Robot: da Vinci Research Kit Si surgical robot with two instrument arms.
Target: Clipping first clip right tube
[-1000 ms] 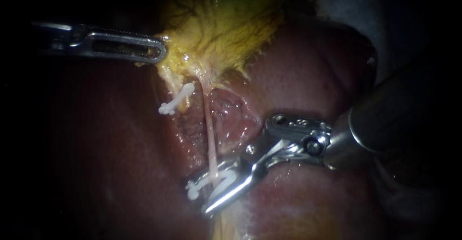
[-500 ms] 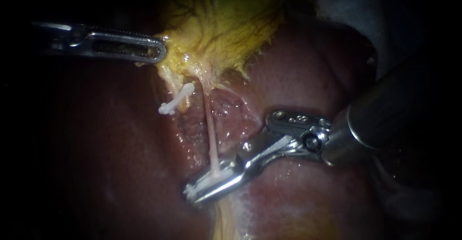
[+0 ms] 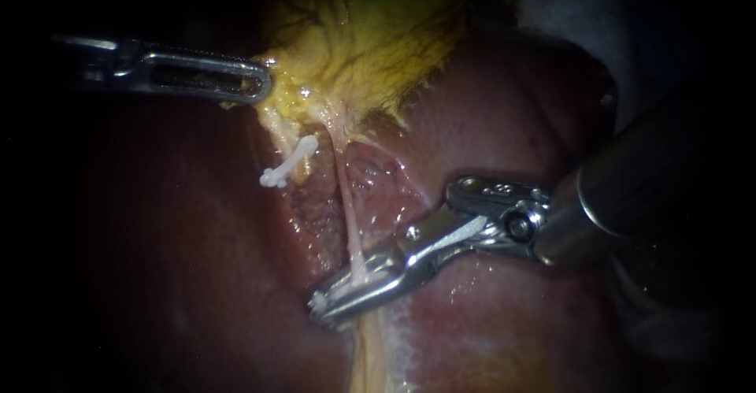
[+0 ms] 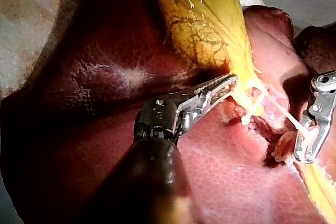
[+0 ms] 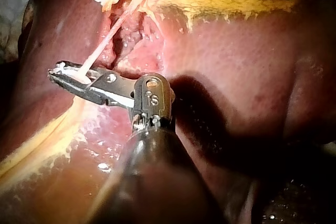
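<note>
A thin pale tube, the right tube (image 3: 345, 208), runs from the yellow gallbladder (image 3: 370, 38) down over the liver (image 3: 504, 109). My right instrument (image 3: 350, 289) has its jaws squeezed together across the tube's lower end, with a white clip pressed between them. The right wrist view shows the same grip (image 5: 71, 76) on the tube (image 5: 102, 45). Another white clip (image 3: 289, 162) sits on the short tube to the left. My left instrument (image 3: 264, 82) holds the gallbladder's yellow edge, jaws shut on it (image 4: 219, 88).
Dark red liver (image 4: 105, 77) surrounds the raw dissected bed (image 3: 370, 180) beside the tube. A yellowish band (image 3: 366, 354) runs on below the right instrument's jaws. My right instrument's thick shaft (image 3: 654, 188) fills the right side.
The right instrument's jaws went from partly open around the tube to closed, flattening the white clip onto it. The left instrument has not moved.
</note>
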